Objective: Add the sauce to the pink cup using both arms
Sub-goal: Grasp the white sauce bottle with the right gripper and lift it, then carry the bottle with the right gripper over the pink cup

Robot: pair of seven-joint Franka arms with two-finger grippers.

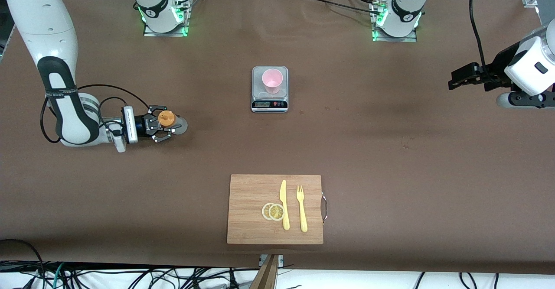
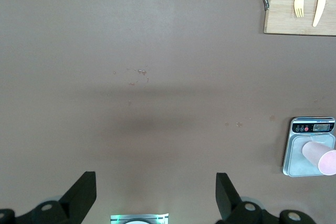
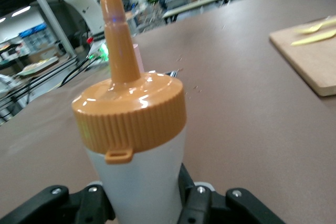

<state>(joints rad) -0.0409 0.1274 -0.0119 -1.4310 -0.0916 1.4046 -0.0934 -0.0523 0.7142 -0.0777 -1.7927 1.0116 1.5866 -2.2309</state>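
Observation:
The pink cup point(image 1: 272, 81) stands upright on a small steel-topped kitchen scale point(image 1: 269, 103) mid-table, toward the robots' bases. My right gripper point(image 1: 167, 127) is low at the right arm's end of the table, shut on the whitish squeeze bottle point(image 1: 166, 119) with its orange nozzle cap. In the right wrist view the fingers point(image 3: 191, 192) press both sides of the upright bottle point(image 3: 137, 179). My left gripper point(image 1: 454, 81) hangs high over the left arm's end, open and empty. In the left wrist view its fingers point(image 2: 80, 195) stand wide apart, with the cup point(image 2: 318, 156) on the scale point(image 2: 293, 157) below.
A wooden cutting board point(image 1: 251, 193) with a metal handle lies near the front camera's edge of the table. On it are two lemon slices point(image 1: 273, 211), a yellow knife point(image 1: 284, 204) and a yellow fork point(image 1: 301, 209). The board also shows in the left wrist view point(image 2: 286, 17).

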